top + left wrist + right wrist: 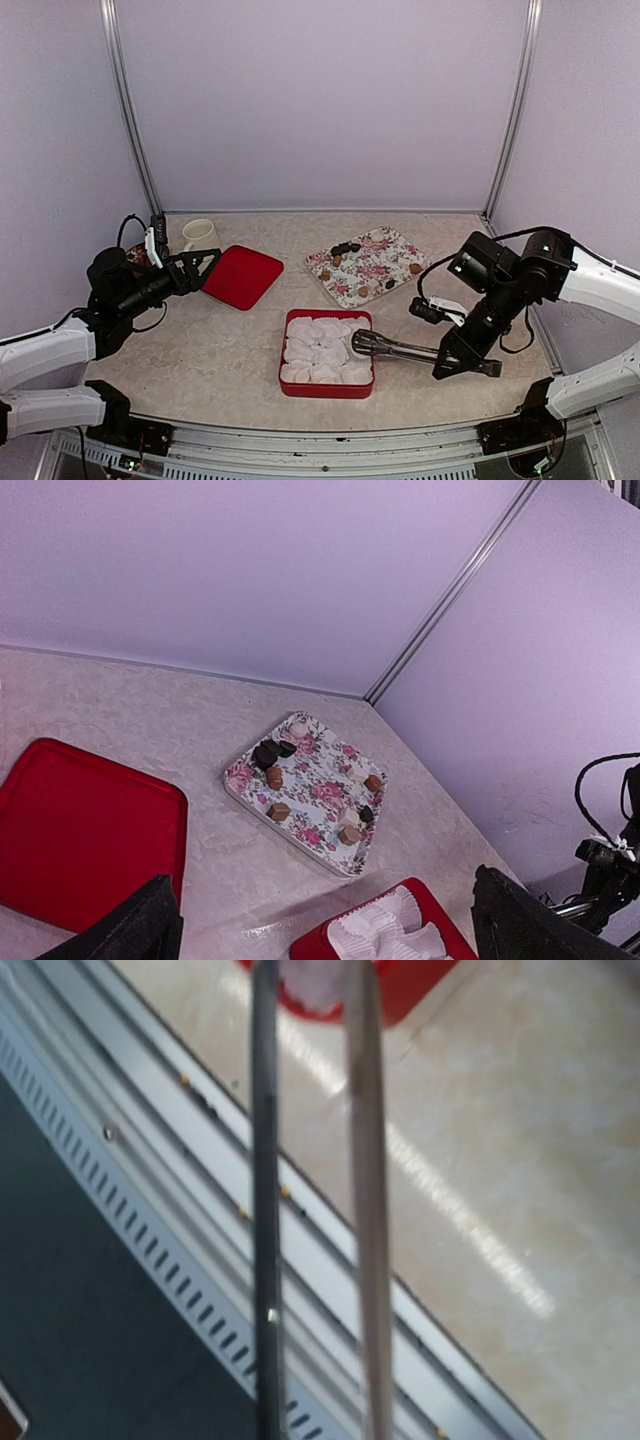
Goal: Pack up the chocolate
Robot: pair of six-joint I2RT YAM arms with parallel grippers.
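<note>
The chocolate point(345, 248) lies as several small dark and tan pieces on a floral tray point(375, 258), shown closer in the left wrist view as chocolate point(268, 752) on the tray point(320, 790). A red box point(327, 391) holds white paper cups point(320, 350). My right gripper point(468, 360) is shut on metal tongs point(395, 349), whose tips reach over the box's right side. In the right wrist view the two tong arms point(265, 1210) run up to a paper cup point(315, 980); whether they hold a piece is not visible. My left gripper point(205, 262) hangs open and holds nothing.
A red lid point(243, 276) lies flat just right of the left gripper, also seen as the lid point(80, 830) in the left wrist view. A white mug point(199, 234) stands at the back left. The table's metal front rail point(200, 1220) runs under the tongs.
</note>
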